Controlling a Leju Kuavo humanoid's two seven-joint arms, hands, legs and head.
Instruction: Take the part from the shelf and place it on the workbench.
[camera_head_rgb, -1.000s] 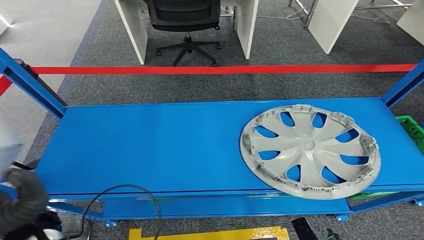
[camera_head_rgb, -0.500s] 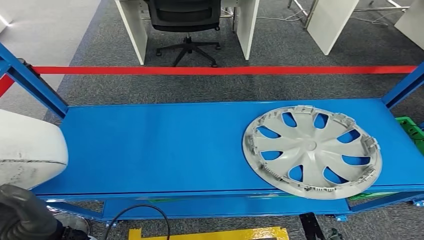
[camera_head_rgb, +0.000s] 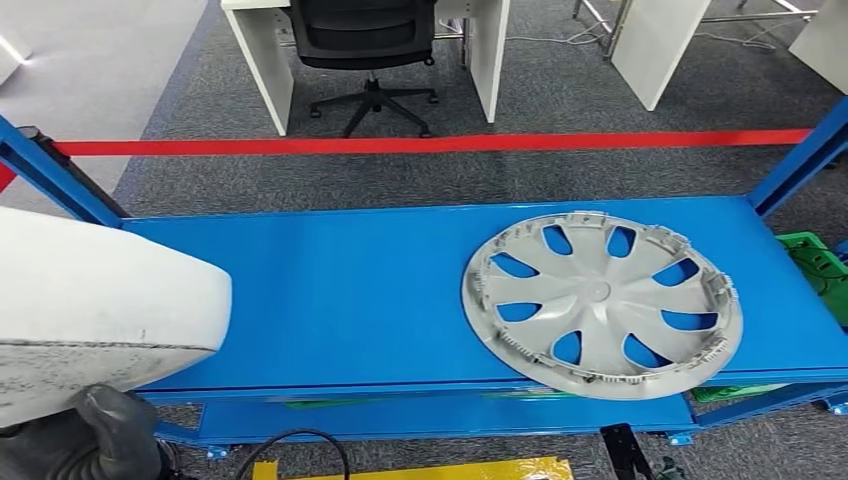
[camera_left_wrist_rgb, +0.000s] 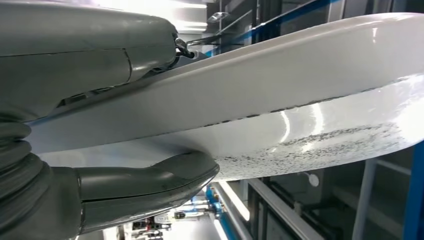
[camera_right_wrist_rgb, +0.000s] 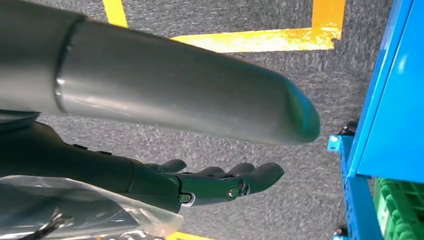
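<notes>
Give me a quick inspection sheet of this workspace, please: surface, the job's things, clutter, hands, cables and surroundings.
Surface: blue workbench, flat, bare on its left and middle.
Job's things: white part held over the bench's left end; its underside looks speckled.
Clutter: grey wheel cover lies on the bench's right side, overhanging the front edge.
Hands: left hand grips the white part; right hand hangs beside the bench over the floor, fingers extended, holding nothing.
Cables: black cable loops in the air in front of the bench.
Surroundings: red tape line and black office chair beyond; green crate at right; yellow floor marking.
</notes>
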